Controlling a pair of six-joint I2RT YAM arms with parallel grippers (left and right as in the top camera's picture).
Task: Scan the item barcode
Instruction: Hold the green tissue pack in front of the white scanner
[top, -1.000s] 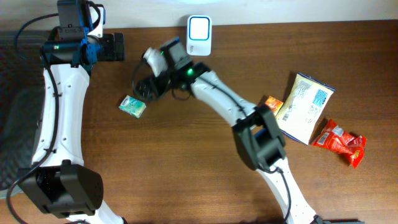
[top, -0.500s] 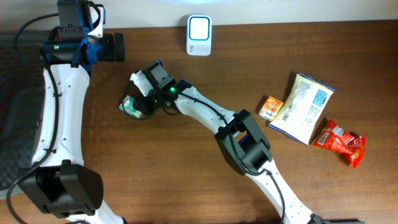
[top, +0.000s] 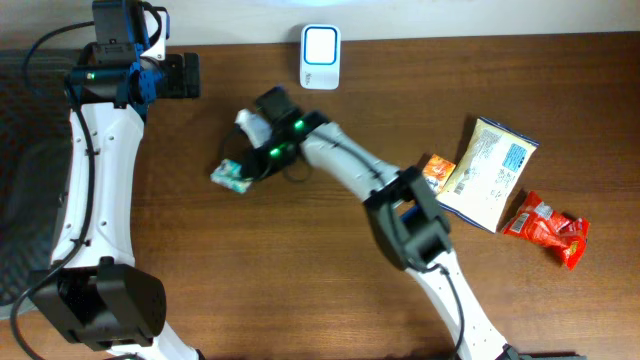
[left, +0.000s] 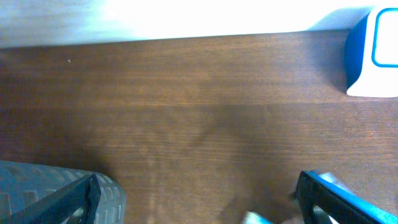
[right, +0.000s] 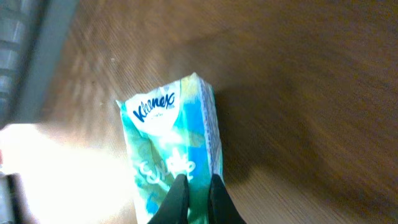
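The pack (top: 231, 176) has shifted right, pinched in the jaws of the right gripper (right: 198, 182); the left gripper (left: 199, 202) has its jaws spread.

Top-edge glare (blown white), blurred wrist views

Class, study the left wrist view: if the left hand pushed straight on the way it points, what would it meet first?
Probably the bare table: the open left hand faces only wood ahead. The white-and-blue scanner sits right of that line, though depth is unclear.
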